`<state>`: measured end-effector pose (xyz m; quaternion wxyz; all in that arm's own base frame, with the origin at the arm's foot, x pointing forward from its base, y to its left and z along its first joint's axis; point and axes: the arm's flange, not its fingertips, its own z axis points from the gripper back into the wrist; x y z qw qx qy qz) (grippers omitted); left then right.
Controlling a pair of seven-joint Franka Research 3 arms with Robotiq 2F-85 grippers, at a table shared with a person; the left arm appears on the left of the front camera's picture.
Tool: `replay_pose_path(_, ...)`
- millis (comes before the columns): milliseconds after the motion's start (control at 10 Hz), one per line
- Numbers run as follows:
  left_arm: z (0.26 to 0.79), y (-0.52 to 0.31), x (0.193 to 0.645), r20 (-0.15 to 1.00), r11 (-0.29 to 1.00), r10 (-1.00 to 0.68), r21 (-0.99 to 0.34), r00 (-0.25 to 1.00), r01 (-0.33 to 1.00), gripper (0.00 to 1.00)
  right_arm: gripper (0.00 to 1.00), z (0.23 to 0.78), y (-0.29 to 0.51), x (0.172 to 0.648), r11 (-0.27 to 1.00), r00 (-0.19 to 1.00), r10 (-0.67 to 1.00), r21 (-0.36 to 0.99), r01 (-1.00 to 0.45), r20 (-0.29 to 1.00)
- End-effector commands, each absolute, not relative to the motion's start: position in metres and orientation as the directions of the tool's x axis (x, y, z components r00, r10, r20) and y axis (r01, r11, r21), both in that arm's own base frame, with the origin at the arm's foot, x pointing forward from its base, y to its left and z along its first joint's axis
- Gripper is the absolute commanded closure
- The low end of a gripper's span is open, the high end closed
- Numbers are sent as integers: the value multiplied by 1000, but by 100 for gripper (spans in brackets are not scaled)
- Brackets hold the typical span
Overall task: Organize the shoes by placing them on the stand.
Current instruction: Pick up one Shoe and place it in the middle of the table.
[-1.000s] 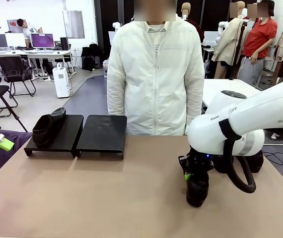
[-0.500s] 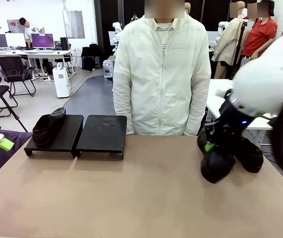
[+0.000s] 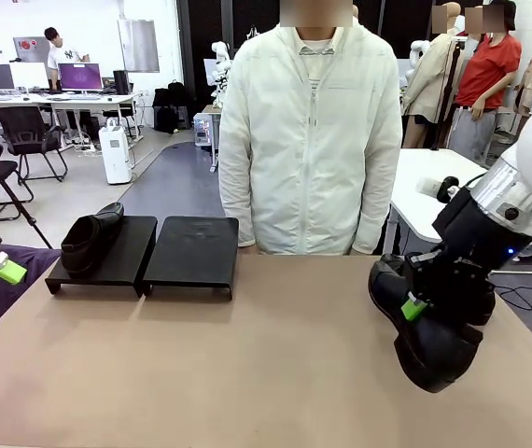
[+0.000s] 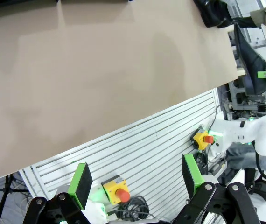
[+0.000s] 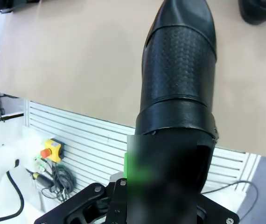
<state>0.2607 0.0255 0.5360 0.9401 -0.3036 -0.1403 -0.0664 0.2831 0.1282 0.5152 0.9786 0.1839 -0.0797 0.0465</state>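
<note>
Carrying step: one shoe gripped, the stand far off to the upper left
Low in the right of the front view, the right pincer [image 3: 415, 308] is clamped on the gripped shoe [image 3: 431, 347], toe down and seemingly clear of the table [image 3: 201, 373], with a spare shoe [image 3: 479, 297] just behind; at the left edge the left pincer [image 4: 135, 179] stands wide and empty; farther back the stand [image 3: 191, 247] bears a racked shoe [image 3: 89, 238] on its left panel, its right panel bare; a person [image 3: 313, 140] waits beyond. Next, I judge, comes a carry leftward, levelling the sole over free stand space before letting go
</note>
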Motion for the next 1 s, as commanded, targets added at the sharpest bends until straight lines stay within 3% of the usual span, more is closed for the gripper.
replay_pose_path(0, 536, 28, 260, 312, 796, -50, -562, 949, 226, 0, 100, 515, 130, 291, 928, 985, 41, 360, -100, 168)
replay_pose_path(100, 536, 28, 260, 312, 796, -50, -562, 949, 226, 0, 100, 515, 128, 283, 928, 983, 62, 353, -120, 173)
replay_pose_path(200, 536, 28, 260, 312, 796, -50, -562, 949, 226, 0, 100, 509, 158, 286, 942, 963, 182, 244, -229, 198)
replay_pose_path(400, 536, 28, 260, 312, 796, -50, -562, 949, 226, 0, 100, 473, 268, 291, 925, 917, 352, 81, -372, 189)
replay_pose_path(500, 536, 28, 260, 312, 796, -50, -562, 949, 226, 0, 100, 450, 317, 300, 899, 898, 414, 85, -429, 151)
replay_pose_path(700, 536, 28, 260, 312, 796, -50, -562, 949, 226, 0, 100, 419, 397, 307, 909, 906, 401, 64, -412, 137)
replay_pose_path(900, 536, 28, 260, 312, 796, -50, -562, 949, 226, 0, 100, 398, 445, 317, 955, 946, 288, 25, -295, 151)
